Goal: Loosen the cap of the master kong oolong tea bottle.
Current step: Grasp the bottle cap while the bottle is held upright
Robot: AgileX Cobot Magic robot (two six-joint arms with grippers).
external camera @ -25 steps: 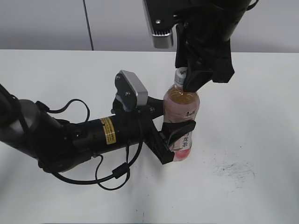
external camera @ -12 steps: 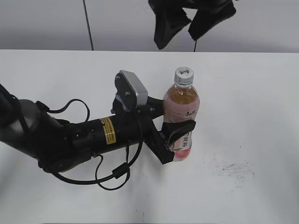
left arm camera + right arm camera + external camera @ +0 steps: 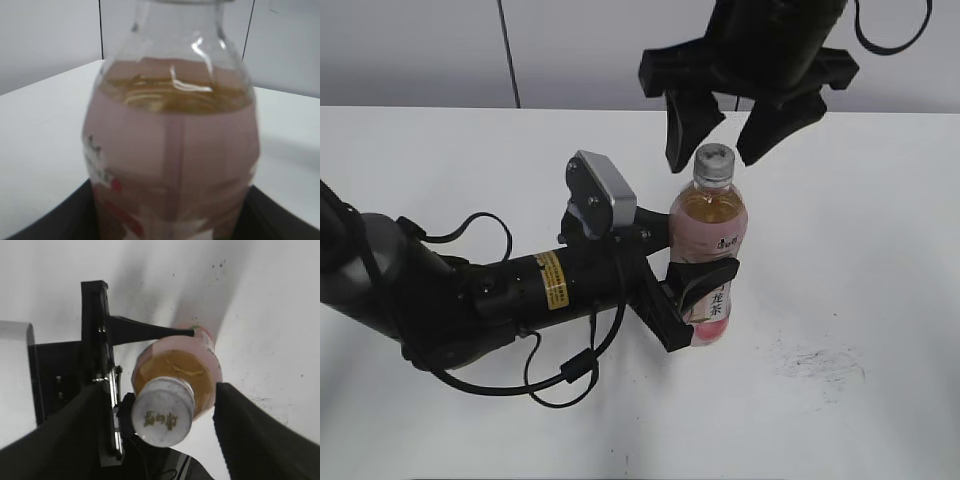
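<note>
The master kong oolong tea bottle point(image 3: 708, 250) stands upright on the white table, amber tea above a pale pink label. It fills the left wrist view point(image 3: 172, 145). My left gripper point(image 3: 695, 300) is shut on the bottle's lower body. Its white cap point(image 3: 714, 163) with a small dark mark sits on the neck and shows from above in the right wrist view point(image 3: 162, 412). My right gripper point(image 3: 725, 135) hangs open just above the cap, one finger on each side, not touching it; in the right wrist view point(image 3: 160, 425) its fingers flank the cap.
The left arm point(image 3: 490, 290), with its cables, lies across the white table point(image 3: 860, 250) from the left. Dark scuff marks point(image 3: 815, 360) are on the table right of the bottle. A grey wall point(image 3: 420, 50) stands behind.
My right gripper let go of the cap and rose above it, then came back down rotated and open, now straddling the cap. The bottle and left gripper have not moved.
</note>
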